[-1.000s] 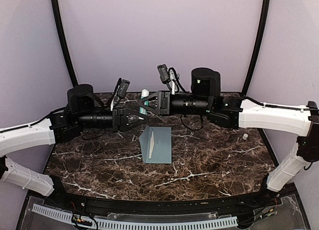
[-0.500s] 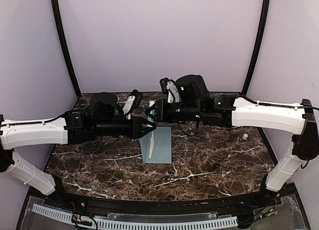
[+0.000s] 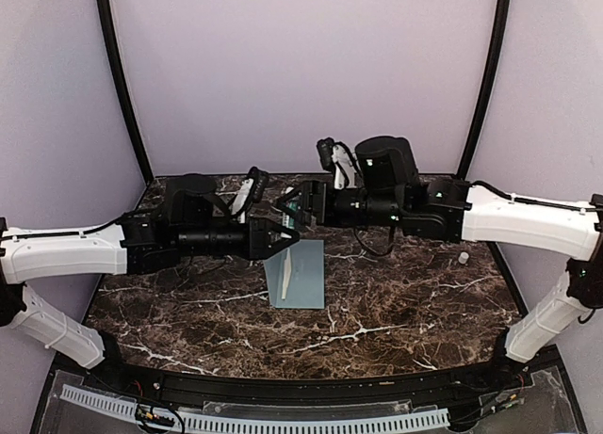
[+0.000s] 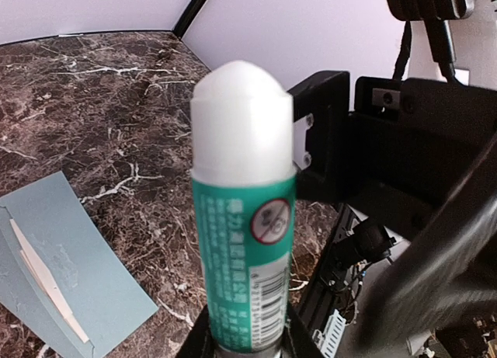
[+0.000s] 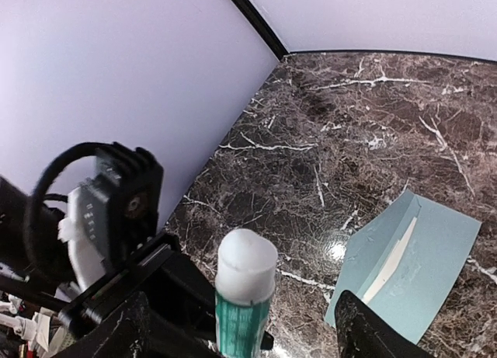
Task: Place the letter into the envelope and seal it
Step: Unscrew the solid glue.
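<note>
The pale teal envelope [image 3: 300, 276] lies flat in the middle of the table, flap open, also seen in the wrist views [image 4: 66, 276] [image 5: 415, 257]. A pale strip runs along its fold; the letter itself is hidden. Above the envelope's far end, my left gripper [image 3: 282, 233] [image 4: 245, 346] is shut on the base of a green-labelled glue stick [image 3: 293, 215] [image 4: 242, 218] whose white glue tip is bare. My right gripper [image 3: 300, 205] [image 5: 245, 319] faces it, open, with its fingers [image 5: 369, 331] on either side of the glue stick [image 5: 245, 296], apart from it.
A small white cap [image 3: 463, 258] stands on the marble table [image 3: 405, 302] at the right, near the right arm. Purple walls and black corner poles close in the back and sides.
My left gripper has kept hold of the glue stick's base. My right gripper has opened, let go of the stick and drawn back a little to the right.
</note>
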Tool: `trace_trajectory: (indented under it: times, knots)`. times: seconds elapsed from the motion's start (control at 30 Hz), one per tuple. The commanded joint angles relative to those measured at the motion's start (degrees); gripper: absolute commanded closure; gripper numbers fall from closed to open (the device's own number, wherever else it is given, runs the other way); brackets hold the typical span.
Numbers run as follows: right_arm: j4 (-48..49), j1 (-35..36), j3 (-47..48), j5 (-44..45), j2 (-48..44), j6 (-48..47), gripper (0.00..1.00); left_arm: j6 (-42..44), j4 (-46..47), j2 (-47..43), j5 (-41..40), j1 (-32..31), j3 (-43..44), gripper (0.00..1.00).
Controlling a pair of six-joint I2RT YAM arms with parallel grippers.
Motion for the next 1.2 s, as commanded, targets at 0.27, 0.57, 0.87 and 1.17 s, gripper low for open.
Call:
trace_trajectory:
  times: [0.27,0.57,0.87,1.17]
  knots:
    - [21.70,-8.43,-14.92,-16.19,-13.50,-3.11,0.09,-5.50,16.43,-7.56,17.06,7.09,-7.84,1.00]
    - [43.68,-9.50,-19.41,-35.30,-9.67,3.69,0.10,-6.66,27.36,-7.11,33.25,7.18,-7.73,1.00]
    - [39.67,-4.73,-14.33,-33.90,-6.17,0.16,0.15,-7.94,29.67,-6.48,37.47,7.19,-7.07,1.00]
    - [40.83,-2.84,-10.32,-36.09,-2.54,0.01,0.38,-8.59,29.81,-5.99,37.53,7.09,-6.64,1.00]
